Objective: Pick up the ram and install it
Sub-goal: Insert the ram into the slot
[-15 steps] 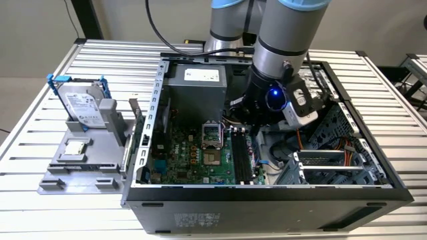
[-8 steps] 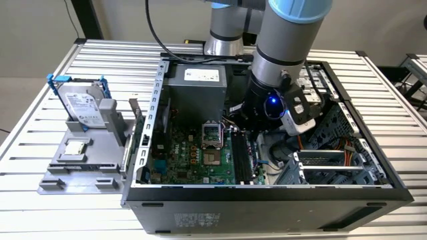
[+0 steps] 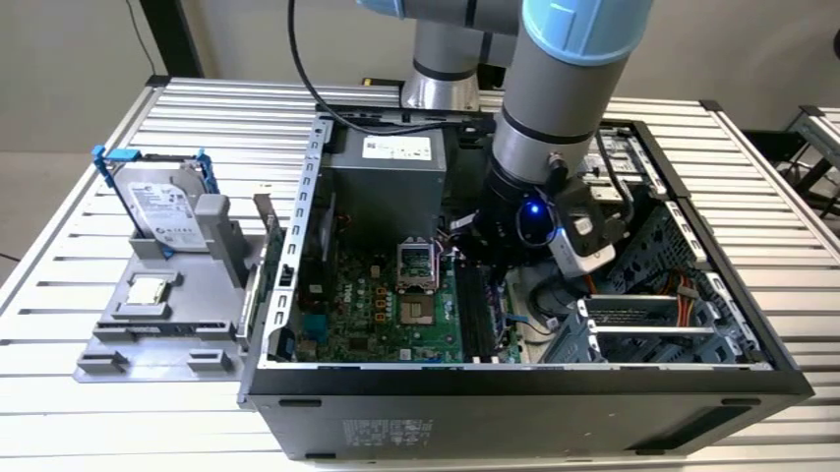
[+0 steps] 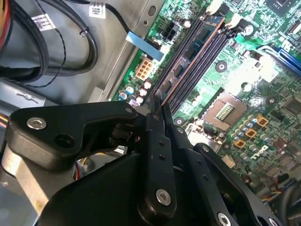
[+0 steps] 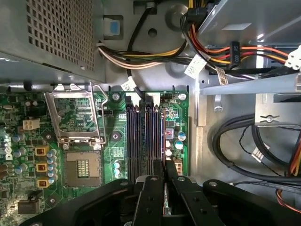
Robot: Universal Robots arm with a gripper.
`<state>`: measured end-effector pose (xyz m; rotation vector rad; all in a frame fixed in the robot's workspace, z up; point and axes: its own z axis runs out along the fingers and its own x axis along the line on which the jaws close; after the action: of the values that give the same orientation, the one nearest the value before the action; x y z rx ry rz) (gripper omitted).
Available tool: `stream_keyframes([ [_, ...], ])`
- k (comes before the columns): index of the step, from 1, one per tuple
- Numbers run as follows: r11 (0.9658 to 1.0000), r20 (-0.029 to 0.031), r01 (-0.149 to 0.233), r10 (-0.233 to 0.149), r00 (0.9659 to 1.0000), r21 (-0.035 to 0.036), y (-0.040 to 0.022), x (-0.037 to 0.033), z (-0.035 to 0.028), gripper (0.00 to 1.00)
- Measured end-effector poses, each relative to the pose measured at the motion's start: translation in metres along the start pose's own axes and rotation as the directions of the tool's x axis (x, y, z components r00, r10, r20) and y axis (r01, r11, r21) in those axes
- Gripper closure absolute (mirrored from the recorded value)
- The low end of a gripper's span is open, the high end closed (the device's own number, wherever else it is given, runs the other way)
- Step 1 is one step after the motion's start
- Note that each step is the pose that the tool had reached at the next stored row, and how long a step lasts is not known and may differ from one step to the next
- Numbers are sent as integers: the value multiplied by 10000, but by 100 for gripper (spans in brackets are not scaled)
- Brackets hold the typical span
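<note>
Inside the case, the tool half-hides the slotted ram.

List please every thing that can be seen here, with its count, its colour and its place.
ram: one, green-brown, between the jaws, standing in the motherboard's slots.
motherboard: one, green, on the case floor.
processor socket: one, empty, beside the ram slots.
computer case: one, black, open, on the table.
hard drive: one, silver in a blue bracket, upright on the grey holder.
processor chip: one, silver, on the grey holder.
table: one, slatted metal.
arm: one, grey and blue, reaching into the case.
gripper: one, black, closed on the ram.
</note>
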<state>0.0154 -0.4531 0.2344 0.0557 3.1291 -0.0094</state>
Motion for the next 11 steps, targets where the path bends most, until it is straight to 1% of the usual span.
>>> stream_keyframes([
  [2,10000,1,40,-40,10000,6,0,5,21,100],
  [5,9997,1,224,-224,9997,7,-1,20,35,100],
  [7,9997,-6,228,-228,9997,3,0,24,46,100],
  [11,9997,-14,228,-228,9997,6,-1,24,87,100],
])
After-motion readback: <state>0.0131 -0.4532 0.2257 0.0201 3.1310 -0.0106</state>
